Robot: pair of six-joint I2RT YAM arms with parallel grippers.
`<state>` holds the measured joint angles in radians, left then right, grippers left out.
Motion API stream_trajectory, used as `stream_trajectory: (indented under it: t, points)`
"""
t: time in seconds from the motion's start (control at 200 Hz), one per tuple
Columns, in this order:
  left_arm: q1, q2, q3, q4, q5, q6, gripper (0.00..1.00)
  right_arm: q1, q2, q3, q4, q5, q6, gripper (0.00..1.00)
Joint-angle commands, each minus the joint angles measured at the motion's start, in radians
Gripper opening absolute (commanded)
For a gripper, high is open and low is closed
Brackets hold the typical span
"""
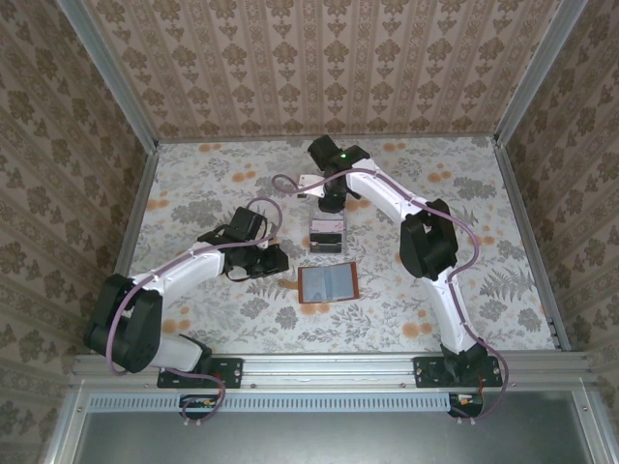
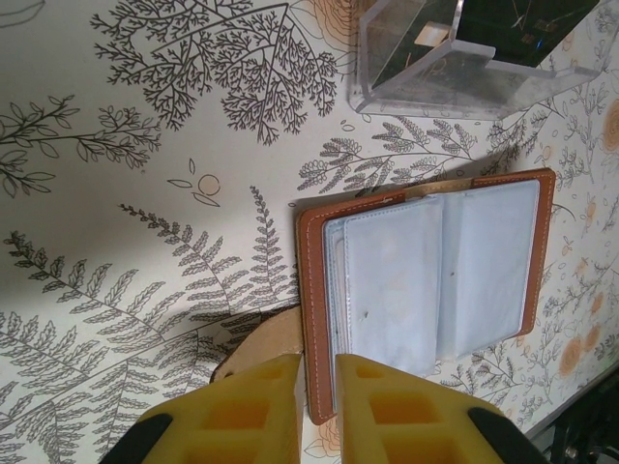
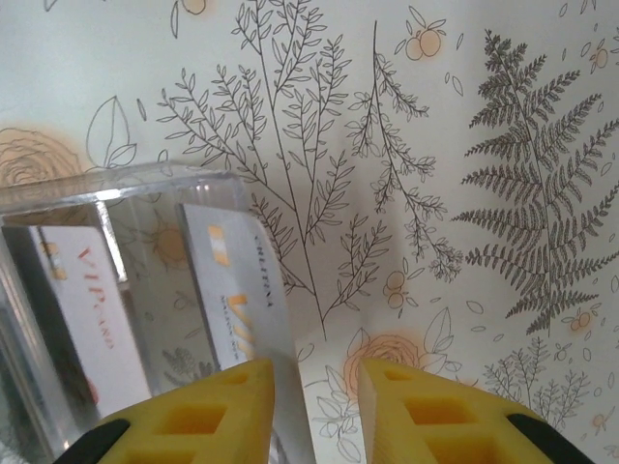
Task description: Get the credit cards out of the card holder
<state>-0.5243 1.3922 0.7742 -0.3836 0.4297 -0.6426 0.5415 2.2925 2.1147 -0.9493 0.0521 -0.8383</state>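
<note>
The card holder (image 1: 329, 284) lies open on the table, brown rim round pale grey-blue panels (image 2: 435, 280). My left gripper (image 2: 317, 362) hovers part open over its left brown rim (image 2: 311, 290); from above it sits just left of the wallet (image 1: 279, 261). My right gripper (image 1: 329, 205) hovers over the clear tray (image 1: 326, 235). Its fingers stand open (image 3: 317, 372), with a silvery credit card (image 3: 232, 290) leaning along the left finger's inner face and table showing beside the right finger. A second card (image 3: 82, 319) with red lettering stands inside the tray (image 3: 116, 188).
The clear tray (image 2: 455, 87) stands just beyond the wallet's far edge. Patterned walls close in the table on three sides, and a metal rail (image 1: 329, 367) runs along the near edge. Bare floral tabletop spreads left of the wallet and right of the right arm.
</note>
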Motion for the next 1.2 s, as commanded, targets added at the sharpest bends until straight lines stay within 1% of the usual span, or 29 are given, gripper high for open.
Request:
stream_trajectory:
  t: [0.0, 0.13, 0.345, 0.665, 0.78, 1.025, 1.11, 1.195]
  points:
    - [-0.008, -0.003, 0.014, -0.02, -0.002, 0.007, 0.18, 0.004, -0.047, -0.018, 0.072, 0.038, 0.006, 0.31]
    - [-0.008, 0.002, 0.019, -0.023, 0.001, 0.007, 0.18, 0.002, -0.034, -0.016, 0.091, 0.057, -0.004, 0.32]
    - [-0.009, 0.012, 0.013, -0.018, 0.001, 0.007, 0.18, 0.003, 0.001, -0.018, 0.072, 0.045, -0.01, 0.32]
    - [-0.011, 0.018, 0.015, -0.013, 0.006, 0.006, 0.18, 0.009, 0.01, -0.012, -0.043, -0.032, -0.044, 0.32]
    - [-0.016, 0.015, 0.016, -0.012, 0.006, 0.003, 0.18, 0.011, 0.005, -0.004, -0.06, -0.033, -0.037, 0.31]
    - [-0.059, 0.027, 0.044, -0.011, 0.004, -0.001, 0.18, 0.012, -0.112, -0.054, 0.029, -0.047, 0.088, 0.31]
    - [-0.075, 0.048, 0.051, -0.006, 0.012, 0.0, 0.17, 0.012, -0.177, -0.121, 0.09, -0.051, 0.18, 0.32]
    - [-0.093, 0.069, 0.051, 0.01, 0.016, -0.002, 0.16, 0.012, -0.249, -0.214, 0.175, -0.054, 0.315, 0.32]
